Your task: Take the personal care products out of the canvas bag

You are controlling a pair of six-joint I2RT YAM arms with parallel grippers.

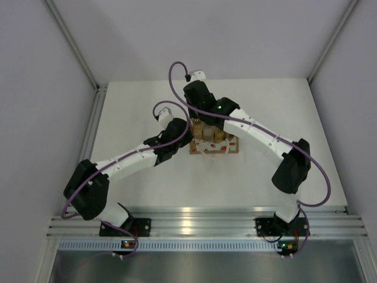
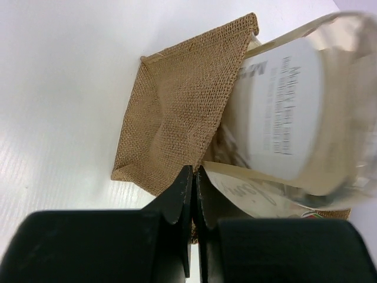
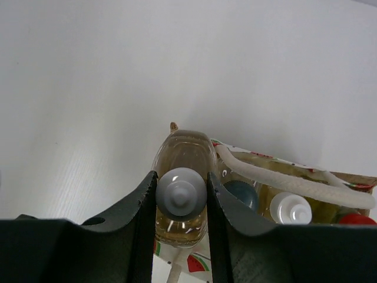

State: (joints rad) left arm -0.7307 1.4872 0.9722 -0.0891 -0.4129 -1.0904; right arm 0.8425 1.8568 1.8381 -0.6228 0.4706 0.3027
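Observation:
The canvas bag [image 1: 215, 145] sits mid-table; its tan burlap side [image 2: 177, 106] fills the left wrist view. My right gripper [image 3: 181, 197] is shut on the white cap [image 3: 181, 193] of an amber bottle [image 3: 182, 147] and holds it upright at the bag's end, higher than the others. The same bottle, with a white label [image 2: 288, 106], looms in the left wrist view. Still in the bag are a dark cap [image 3: 241, 194], a white cap [image 3: 290, 209] and a red cap [image 3: 356, 219]. My left gripper [image 2: 194, 172] is shut on the bag's rim beside the bottle.
A white rope handle [image 3: 283, 180] lies across the bag's mouth over the remaining bottles. The bag's white band with watermelon marks [image 3: 197, 262] shows below the held bottle. Both arms [image 1: 253, 132] crowd over the bag. White walls enclose the table [image 1: 129, 118].

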